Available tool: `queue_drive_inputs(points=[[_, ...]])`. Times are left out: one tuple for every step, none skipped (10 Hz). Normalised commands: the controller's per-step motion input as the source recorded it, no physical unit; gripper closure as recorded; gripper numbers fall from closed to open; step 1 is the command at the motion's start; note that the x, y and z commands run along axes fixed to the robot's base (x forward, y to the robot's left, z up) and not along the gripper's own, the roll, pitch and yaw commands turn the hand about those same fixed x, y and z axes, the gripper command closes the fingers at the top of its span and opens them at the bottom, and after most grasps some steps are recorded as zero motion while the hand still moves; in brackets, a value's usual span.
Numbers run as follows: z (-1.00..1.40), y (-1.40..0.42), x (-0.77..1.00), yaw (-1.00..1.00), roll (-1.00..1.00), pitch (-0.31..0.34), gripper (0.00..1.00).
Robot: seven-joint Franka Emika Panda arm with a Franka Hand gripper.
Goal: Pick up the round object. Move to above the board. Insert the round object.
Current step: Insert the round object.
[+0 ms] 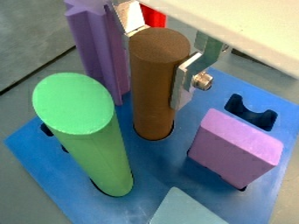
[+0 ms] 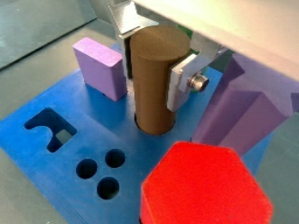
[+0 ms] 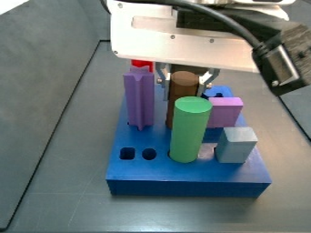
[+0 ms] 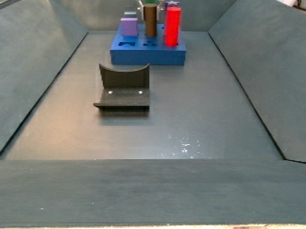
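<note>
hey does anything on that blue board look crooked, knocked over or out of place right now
Nothing stands out. On the board the pieces stand upright, and the round object sits straight in its hole, with the gripper around its top. The fixture lies apart on the floor.

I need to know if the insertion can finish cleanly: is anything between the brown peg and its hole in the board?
Nothing visible does. The brown peg stands upright between the fingers of the gripper, its lower end already in a round hole of the blue board. The green cylinder and purple blocks stand beside it, apart.
</note>
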Motion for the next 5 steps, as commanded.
queue_drive_inputs(points=[[-0.49,-0.10,0.07,-0.12,0.00,0.000,1.00],[-0.49,-0.09,0.13,-0.13,0.00,0.009,1.00],[-0.30,0.00,0.14,-0.08,-0.17,0.000,1.00],[-0.06,0.00,0.03,0.00,-0.05,0.000,1.00],[0.00,0.00,0.00,0.00,0.00,0.000,1.00]])
